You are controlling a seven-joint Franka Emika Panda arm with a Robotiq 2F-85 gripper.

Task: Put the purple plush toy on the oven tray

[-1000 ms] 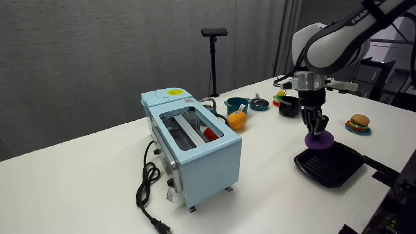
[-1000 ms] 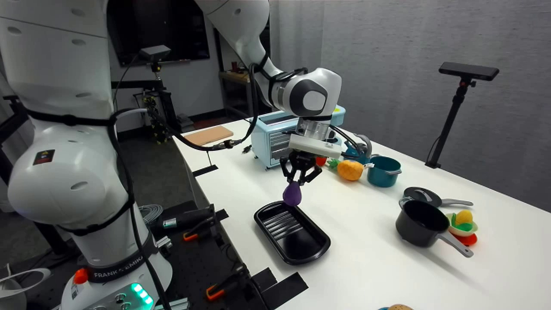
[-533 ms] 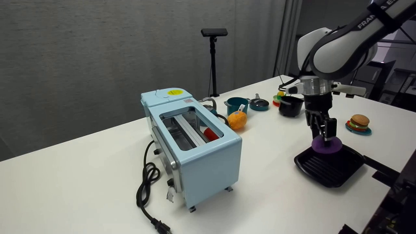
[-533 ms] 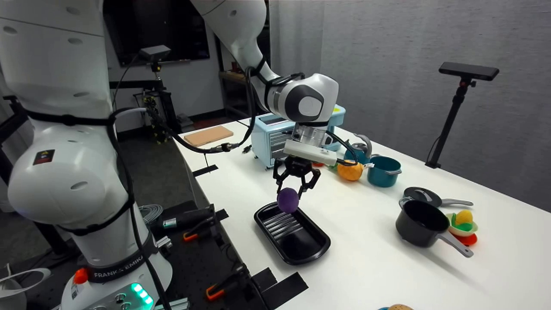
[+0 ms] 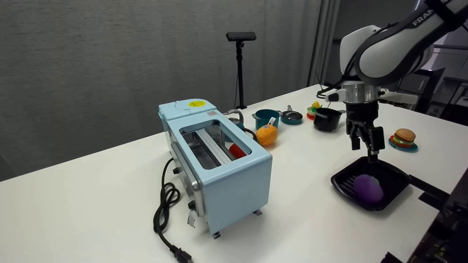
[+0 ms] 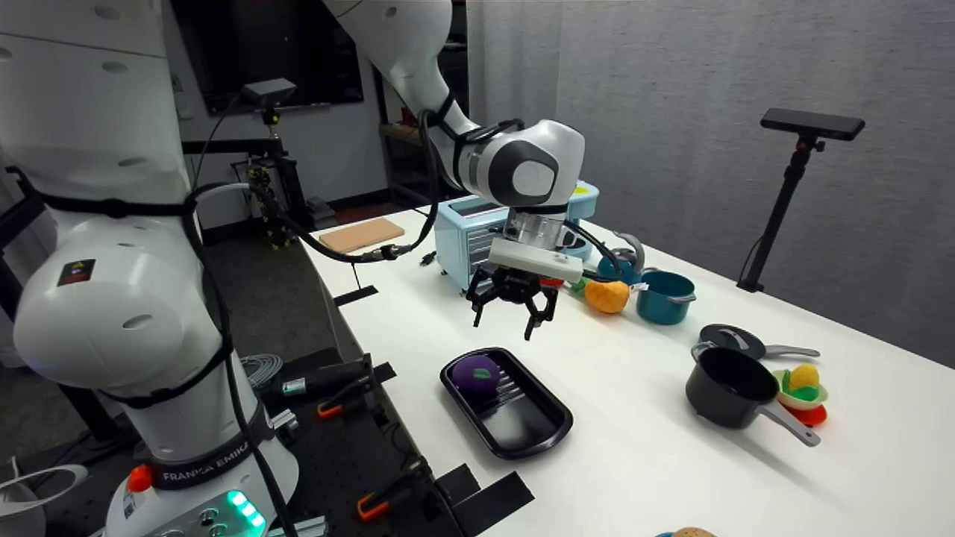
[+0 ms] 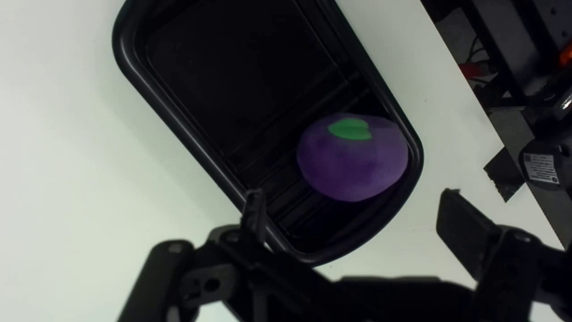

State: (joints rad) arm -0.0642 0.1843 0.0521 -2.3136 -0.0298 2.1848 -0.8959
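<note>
Looks all but complete: has the purple plush toy (image 6: 474, 379) inside the oven tray (image 6: 524, 419), clear of the parted, empty Robotiq gripper (image 6: 502, 331); probably leaves only withdrawal.

Rounded white arm (image 6: 97, 313), black straps (image 6: 116, 207), black cable (image 6: 351, 258), black claw (image 6: 503, 329), green lights (image 6: 247, 509)

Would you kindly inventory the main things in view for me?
Purple plush toy: 1, purple and green, in oven tray
Oven tray: 1, black, on table
Table: 1, white, in all views
Countertop oven: 1, pale blue, on table
Orange plush toy: 1, orange, beside pot
Pot: 1, teal, on table
Small pan: 1, teal and black, near saucepan
Saucepan: 1, black, on table
Toy burger: 1, mixed colours, on blue plate
Arm: 1, white, over table
Gripper: 1, black, open, near oven tray
</note>
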